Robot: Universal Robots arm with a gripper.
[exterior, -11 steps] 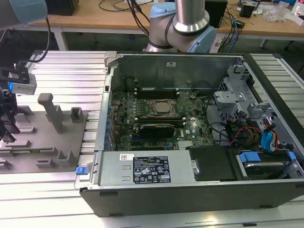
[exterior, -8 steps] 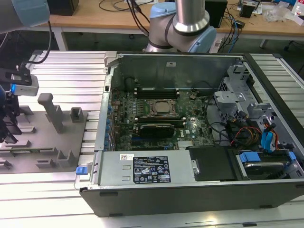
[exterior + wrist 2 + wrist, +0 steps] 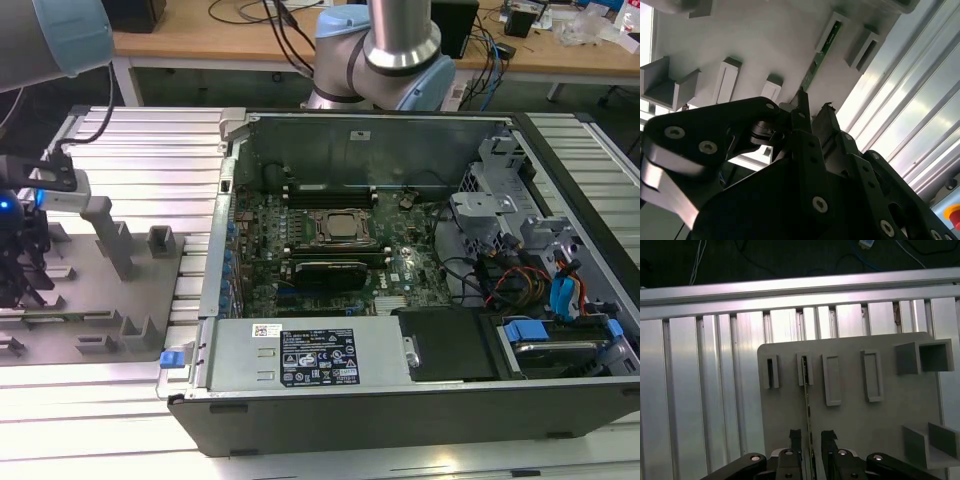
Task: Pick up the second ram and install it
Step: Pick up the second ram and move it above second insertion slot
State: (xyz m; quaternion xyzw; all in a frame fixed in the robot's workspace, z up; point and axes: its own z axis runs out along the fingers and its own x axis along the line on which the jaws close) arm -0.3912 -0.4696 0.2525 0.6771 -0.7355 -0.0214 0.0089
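Observation:
The second ram [image 3: 806,390] is a thin green stick standing on edge in slotted grey blocks on the grey fixture plate [image 3: 850,425]. In both wrist views my gripper [image 3: 811,437] is still above it, the black fingers not yet on either side of the board. The jaws stand open and narrow. In the second wrist view the second ram [image 3: 822,50] runs away from the gripper [image 3: 814,107] into a slot block. In the exterior view my gripper [image 3: 20,270] hangs low over the fixture plate [image 3: 100,330] at the exterior view's left.
An open computer case [image 3: 300,365] lies in the exterior view's middle, with the motherboard and its CPU socket [image 3: 338,228] exposed. Drive cages and cables [image 3: 530,270] fill its right side. Grey upright blocks [image 3: 160,240] stand on the fixture plate. Ribbed aluminium table [image 3: 700,390] surrounds it.

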